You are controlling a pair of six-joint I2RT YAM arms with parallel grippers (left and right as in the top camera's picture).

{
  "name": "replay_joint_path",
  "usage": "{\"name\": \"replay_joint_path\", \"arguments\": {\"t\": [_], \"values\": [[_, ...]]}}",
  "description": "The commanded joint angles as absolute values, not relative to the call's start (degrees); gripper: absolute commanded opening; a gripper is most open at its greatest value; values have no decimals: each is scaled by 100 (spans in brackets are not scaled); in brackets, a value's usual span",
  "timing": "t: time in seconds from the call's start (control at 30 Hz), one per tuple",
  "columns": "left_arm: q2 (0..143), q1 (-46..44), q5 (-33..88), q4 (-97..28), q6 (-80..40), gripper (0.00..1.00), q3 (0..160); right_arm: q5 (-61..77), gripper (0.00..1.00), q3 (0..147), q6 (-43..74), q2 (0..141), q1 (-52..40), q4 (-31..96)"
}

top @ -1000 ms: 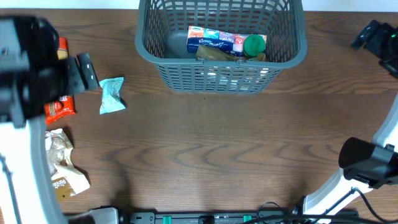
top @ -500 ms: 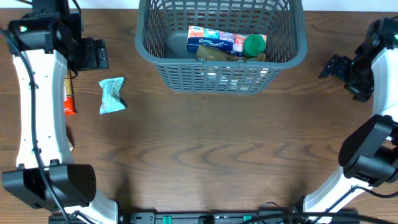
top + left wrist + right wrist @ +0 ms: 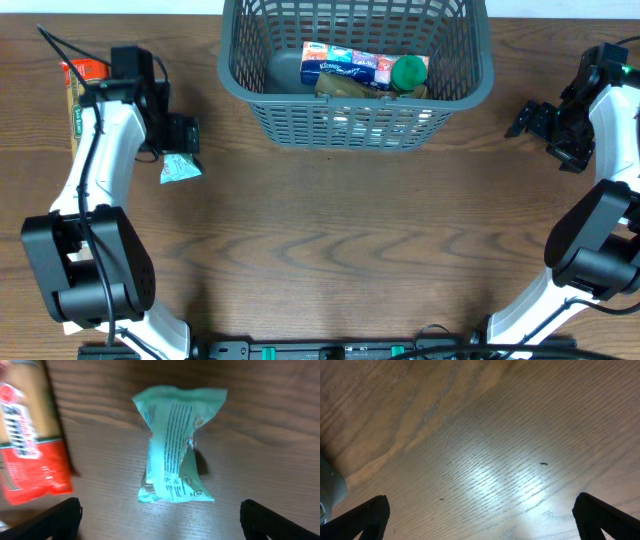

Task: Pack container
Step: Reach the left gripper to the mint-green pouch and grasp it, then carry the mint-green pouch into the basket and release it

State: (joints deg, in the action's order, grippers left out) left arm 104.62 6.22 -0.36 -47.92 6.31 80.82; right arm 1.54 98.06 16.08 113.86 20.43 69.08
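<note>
Wood table (image 3: 350,250), left gripper (image 3: 160,522) spread above teal packet (image 3: 175,460)

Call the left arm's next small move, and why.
Probably lower the left end effector straight down and close on the teal packet. In the left wrist view the packet lies flat on the table, untouched and centred between the wide-open jaws. The red-and-tan packet sits off to one side, outside the gap. The container comes after.
</note>
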Motion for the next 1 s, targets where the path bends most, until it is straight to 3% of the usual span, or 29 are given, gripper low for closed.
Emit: {"name": "replay_joint_path", "arguments": {"t": [0.0,0.67,0.83,0.97], "values": [[10508,648,1,-4563,749,98,7767,154,99,9778,1553,11356,2016,6895],[11618,646,108,-4154,642,99,7721,152,99,9778,1406,11356,2016,6934],[11618,646,108,-4080,639,89,7721,150,99,9778,1404,11356,2016,6938],[11618,646,108,-4023,639,74,7721,150,99,9778,1404,11356,2016,6941]]}}
